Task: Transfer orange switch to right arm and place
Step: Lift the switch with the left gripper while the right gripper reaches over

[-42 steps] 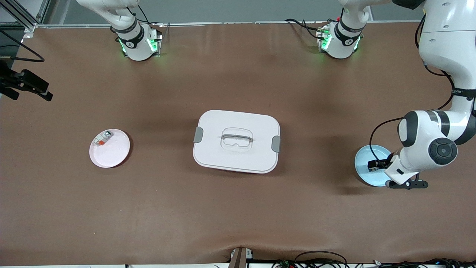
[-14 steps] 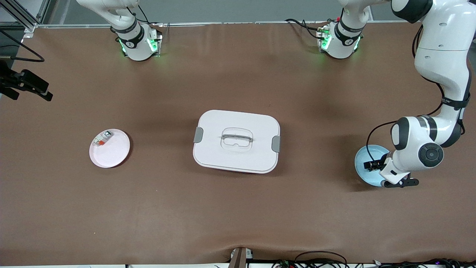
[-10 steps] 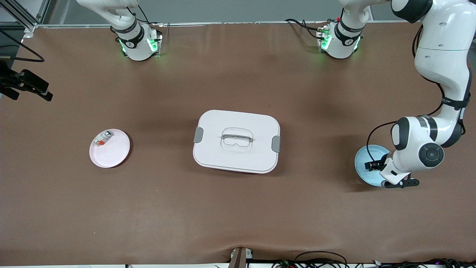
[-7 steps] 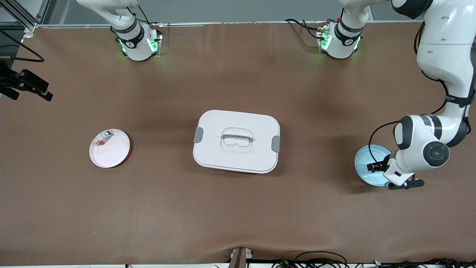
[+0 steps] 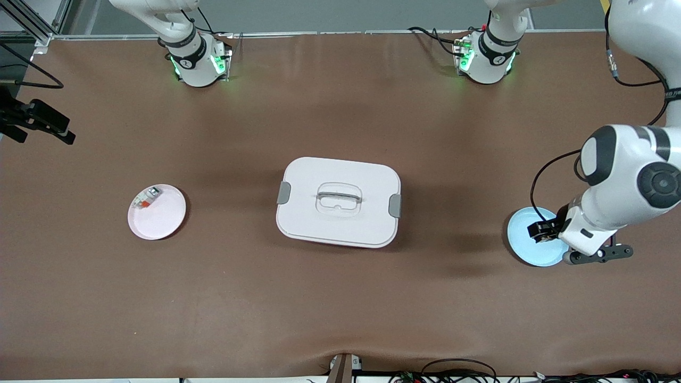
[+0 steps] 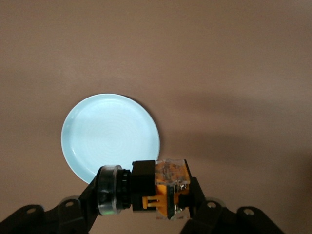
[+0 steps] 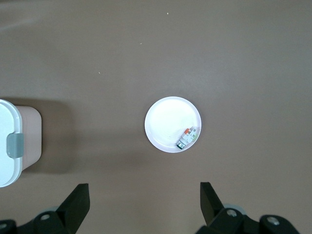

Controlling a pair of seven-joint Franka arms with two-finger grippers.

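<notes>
The orange switch (image 6: 168,183), a small black block with orange markings and a round clear cap, hangs in the air with my left gripper (image 6: 146,196) shut on it. In the front view the orange switch (image 5: 540,231) and the left gripper (image 5: 544,232) are above the light blue plate (image 5: 524,247) at the left arm's end of the table. The light blue plate (image 6: 107,131) carries nothing. My right gripper (image 7: 145,197) is open with nothing in it, high over the table beside the pink-white plate (image 7: 168,122). That gripper is at the left edge of the front view.
A pink-white plate (image 5: 159,221) at the right arm's end holds a white-grey component with a red-orange end (image 5: 146,198), also in the right wrist view as the component (image 7: 187,137). A white lidded box (image 5: 338,202) with a handle stands mid-table; its corner (image 7: 7,146) shows there too.
My left gripper shut on the orange switch down at the blue plate and has risen with it. The right arm and everything else stayed still.
</notes>
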